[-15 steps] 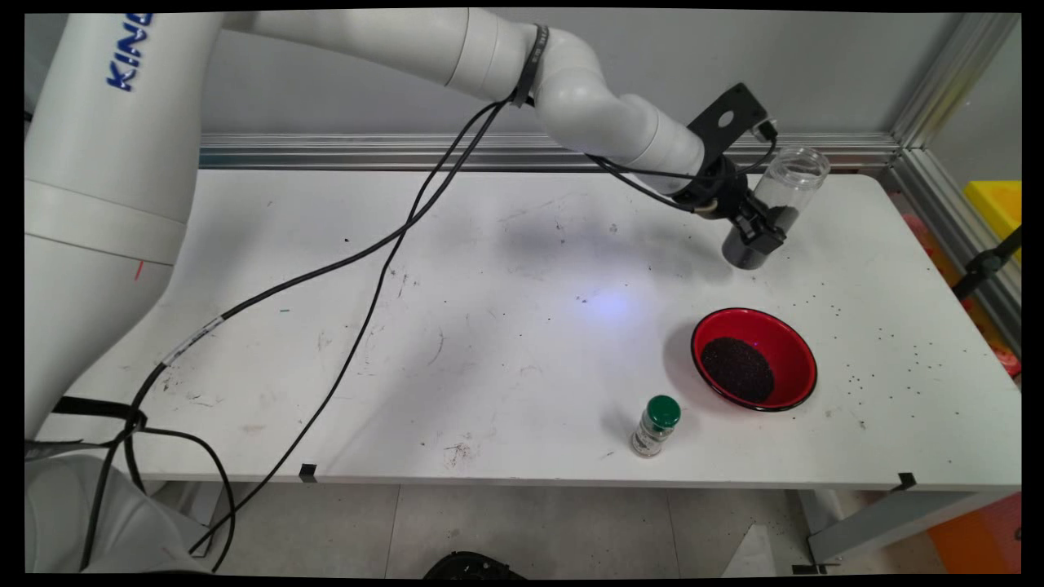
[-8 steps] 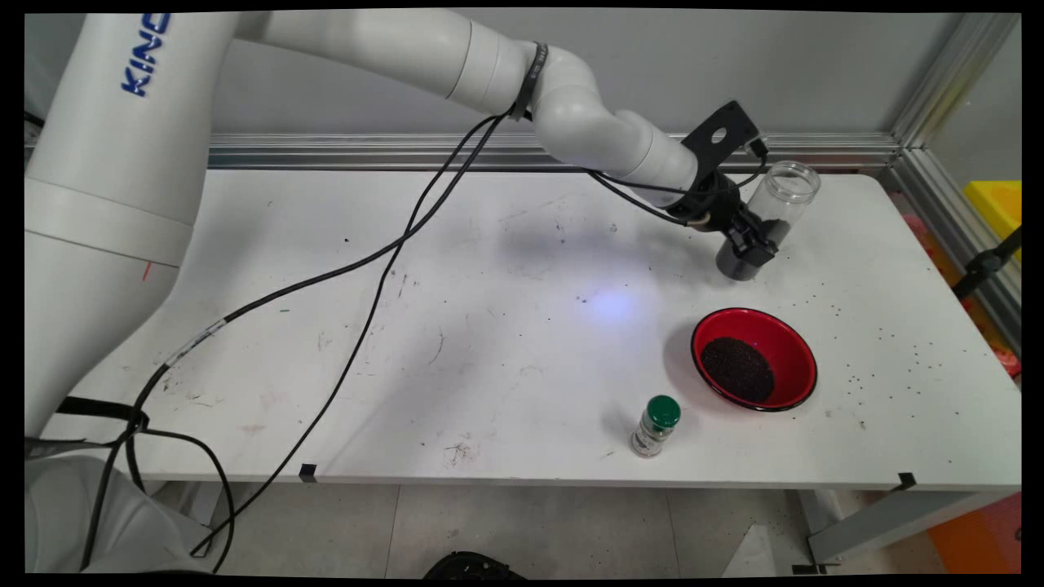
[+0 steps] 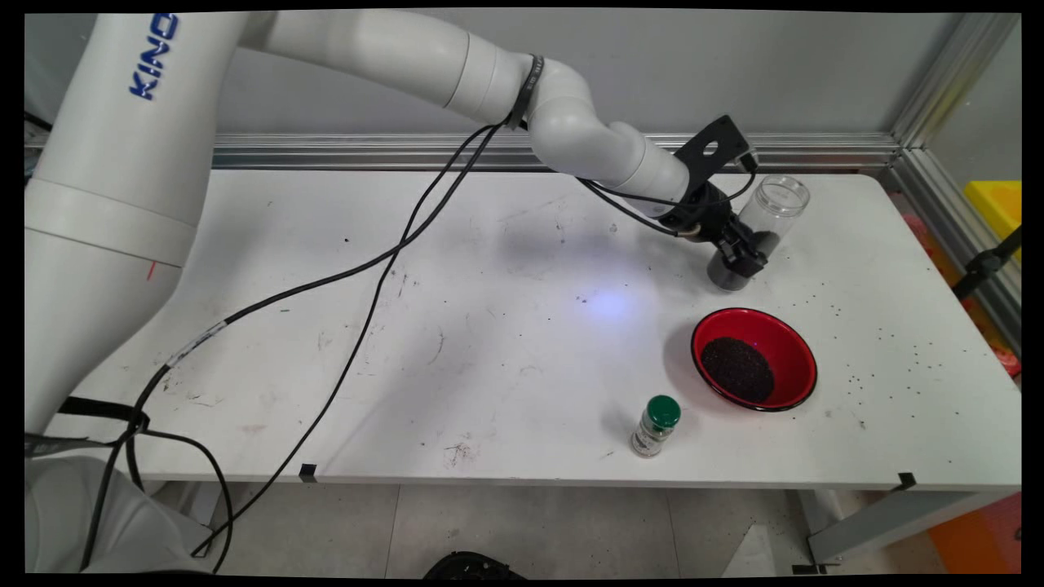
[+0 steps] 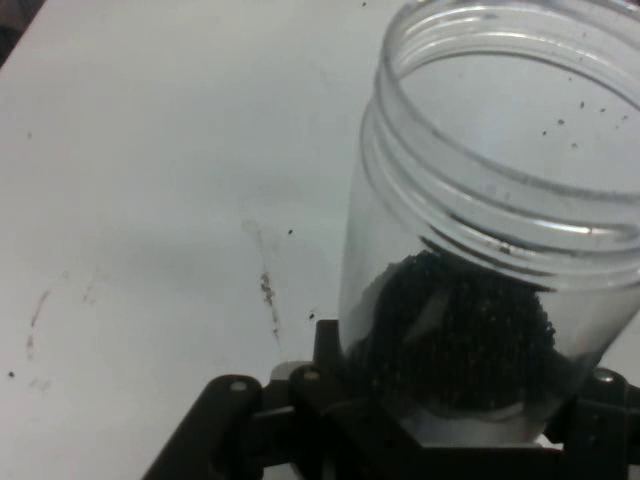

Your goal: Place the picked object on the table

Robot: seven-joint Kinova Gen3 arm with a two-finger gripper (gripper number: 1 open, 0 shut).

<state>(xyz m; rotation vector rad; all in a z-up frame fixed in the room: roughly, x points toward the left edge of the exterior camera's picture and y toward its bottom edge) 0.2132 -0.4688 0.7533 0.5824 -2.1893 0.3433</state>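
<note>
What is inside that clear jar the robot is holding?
The clear jar, clamped in the gripper, has no lid and holds dark grains heaped in its lower part. Its very bottom is hidden behind the black fingers.

Clear glossy plastic jar (image 4: 490,200); scuffed matt table (image 3: 489,326).

Red bowl (image 3: 789,342), green-capped bottle (image 3: 655,425)

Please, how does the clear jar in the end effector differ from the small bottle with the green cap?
The clear jar is open, without a lid; the small bottle has a green cap on. The jar is larger and tilted, held in the end effector; the bottle stands upright and free on the table. The jar holds dark grains; the bottle's content looks paler. Both are see-through.
</note>
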